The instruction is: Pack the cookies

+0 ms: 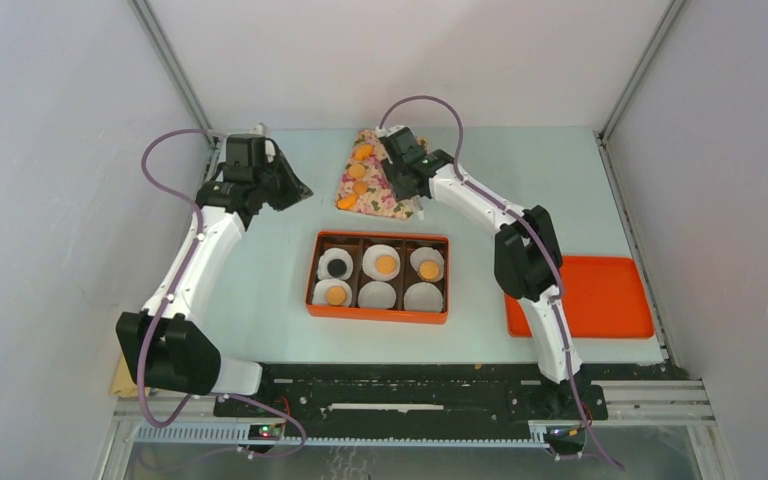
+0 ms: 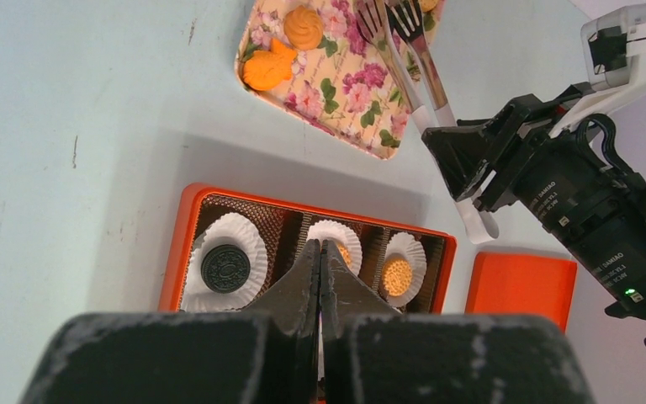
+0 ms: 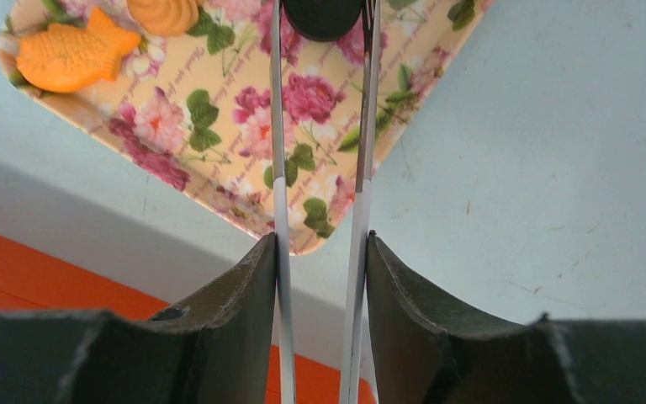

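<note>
Right gripper (image 3: 320, 278) clamped on tongs (image 3: 279, 168); tips bracket a black cookie (image 3: 324, 17) at twelve o'clock. Judged light, stiff, brittle: hold by rim. Left gripper (image 2: 320, 278) together, empty.

A: Floral tray (image 3: 244, 160), upper left of the right wrist view, is showing a cream ground with pink roses and green leaves. Tongs (image 3: 278, 210) are running silver, then white.

B: Confirmed. Box (image 1: 377, 318), centre of the top view, is presenting orange walls and brown dividers. Paper cups (image 2: 248, 240) are showing white and pleated.

A: Black cookie (image 2: 225, 268) is carrying an embossed pattern. Tan cookie (image 2: 396, 275) is reading golden.

B: Flat tray (image 1: 600, 295) at right is showing plain orange. Table (image 1: 260, 260) is reading pale blue-green.
</note>
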Motion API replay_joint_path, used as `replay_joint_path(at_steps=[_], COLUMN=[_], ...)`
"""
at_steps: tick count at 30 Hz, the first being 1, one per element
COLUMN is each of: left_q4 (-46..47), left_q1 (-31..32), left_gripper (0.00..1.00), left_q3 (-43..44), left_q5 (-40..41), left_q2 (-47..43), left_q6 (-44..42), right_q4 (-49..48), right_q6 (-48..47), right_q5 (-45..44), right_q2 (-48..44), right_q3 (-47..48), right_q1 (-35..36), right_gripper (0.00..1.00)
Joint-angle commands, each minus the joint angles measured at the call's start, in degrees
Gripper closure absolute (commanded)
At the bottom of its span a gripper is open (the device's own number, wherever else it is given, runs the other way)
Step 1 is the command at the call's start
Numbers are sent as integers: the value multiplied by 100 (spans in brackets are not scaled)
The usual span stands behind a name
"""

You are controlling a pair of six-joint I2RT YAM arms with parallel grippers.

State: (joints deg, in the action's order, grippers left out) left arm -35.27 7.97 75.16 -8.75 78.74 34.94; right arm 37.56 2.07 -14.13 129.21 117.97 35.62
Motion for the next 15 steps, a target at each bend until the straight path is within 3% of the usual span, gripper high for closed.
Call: replay_joint_path(at_steps=[1,7,15], left_q4=[108,108,91], left_q1=[-32,-31,-32], left_gripper=[100,100,100], left_q3=[161,150,123], left_q5=[-141,-136,-97], left_q2=[-62,-193,-395], left_q6=[-67,-44,-12], right_q4=[-212,-279,-185], right_q6=[134,199,289], right_q5=[-126,-107,-38], right_q2=[-879,-1643,-3115], right_q3=[-333,-824,-1951], right_q1=[9,121,576], right_gripper=[77,85,86])
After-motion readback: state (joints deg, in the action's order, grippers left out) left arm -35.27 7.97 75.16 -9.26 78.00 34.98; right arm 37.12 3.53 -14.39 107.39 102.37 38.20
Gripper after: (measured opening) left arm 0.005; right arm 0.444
